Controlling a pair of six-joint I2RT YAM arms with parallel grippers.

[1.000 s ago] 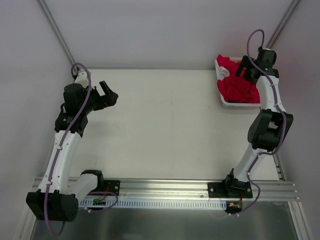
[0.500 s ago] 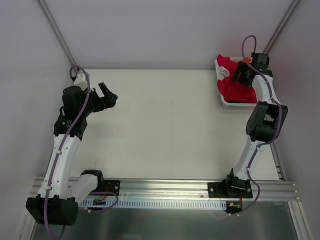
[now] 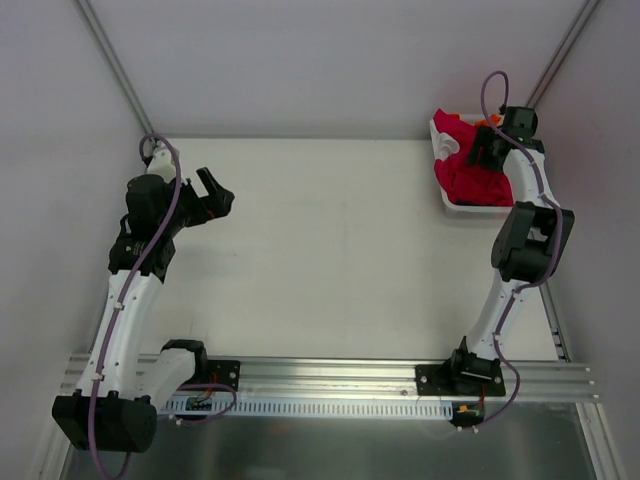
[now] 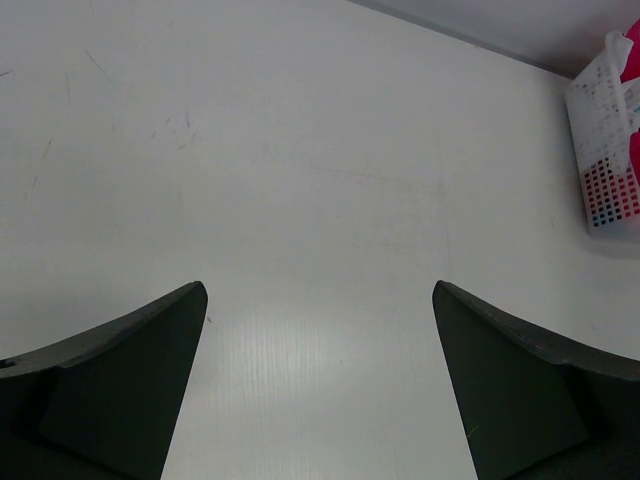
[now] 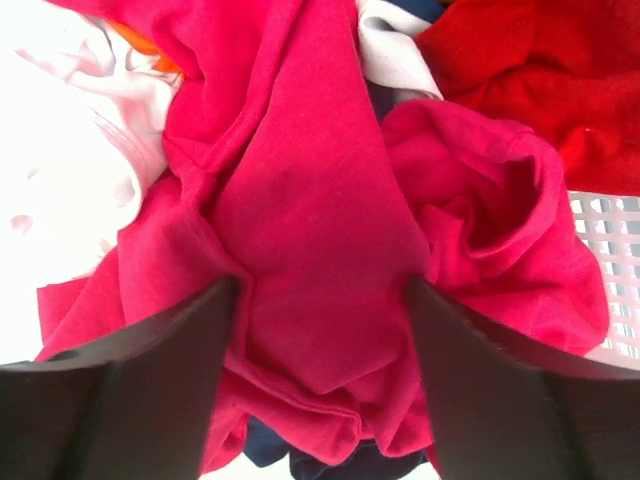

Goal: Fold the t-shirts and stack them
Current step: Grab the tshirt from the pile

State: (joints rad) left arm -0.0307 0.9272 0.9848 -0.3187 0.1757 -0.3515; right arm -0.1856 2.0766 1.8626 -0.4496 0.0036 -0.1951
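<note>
Over the table [image 4: 300, 150] the left gripper [image 4: 320, 300] gapes wide; the right gripper [image 5: 322, 290] straddles the crimson-pink t-shirt [image 5: 300, 180] in the white basket [image 5: 610, 230], grip unclear; the red t-shirt [image 5: 520, 60] crowds alongside.

Crimson-pink t-shirt [image 5: 310, 230], crumpled, tops red t-shirt [image 5: 540, 70], orange t-shirt [image 5: 148, 43], dark blue t-shirt [image 5: 265, 442] (all bunched) in basket [image 5: 612, 232].

A robotics lab test cell is probably shown. A plain white flat counter [image 3: 330, 250] is enclosed by bare pale grey walls [image 3: 330, 60] and thin metal corner struts [image 3: 110, 60]. A white-and-black jointed left arm [image 3: 120, 300] and a matching right arm [image 3: 525, 245], both trailing purple cables, are bolted to a slotted aluminium rail [image 3: 330, 375].
</note>
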